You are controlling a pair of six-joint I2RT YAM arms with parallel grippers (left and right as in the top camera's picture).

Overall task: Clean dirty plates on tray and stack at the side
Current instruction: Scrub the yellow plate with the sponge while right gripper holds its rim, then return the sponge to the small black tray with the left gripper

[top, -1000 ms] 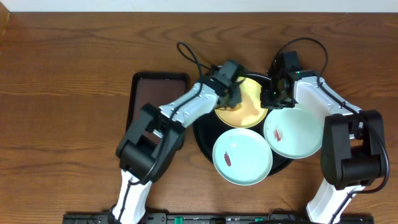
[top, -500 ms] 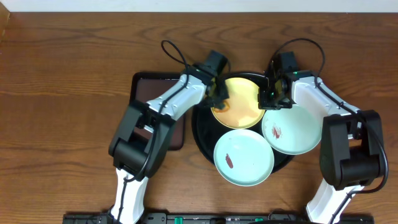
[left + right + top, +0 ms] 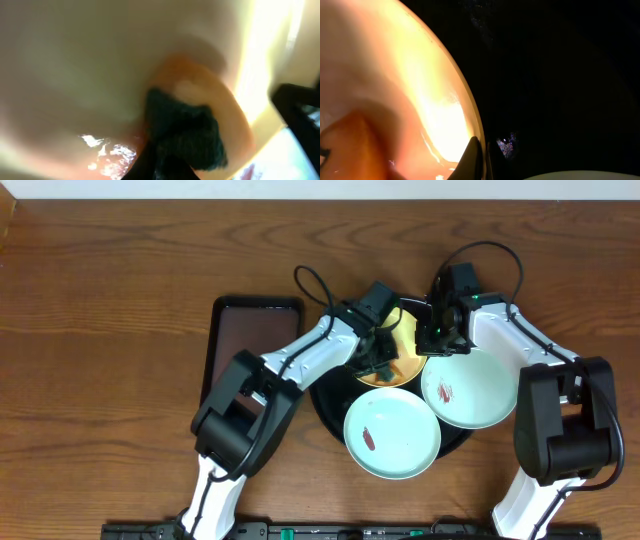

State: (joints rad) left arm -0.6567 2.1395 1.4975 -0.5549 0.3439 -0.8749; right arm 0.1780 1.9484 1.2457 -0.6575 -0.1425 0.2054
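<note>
Swinging in from the far-left rim, the left hand now sits over the middle of the yellow plate; the right arm has not budged. Over on the left, the brown rectangular tray lies on the worktop, and no plate is stacked out there yet. The left hand is clenched on an orange sponge with a dark green side, pressing it onto the yellow plate, which lies on the round black tray. The sponge's orange body shows around the green part, and I'd say this first plate is mid-scrub. The front mint plate lies on the tray with a red smear. The right hand pinches the yellow plate's right rim, steadying it. The right mint plate is smeared too. Both mint plates look uncleaned, and all the stacking is left.
</note>
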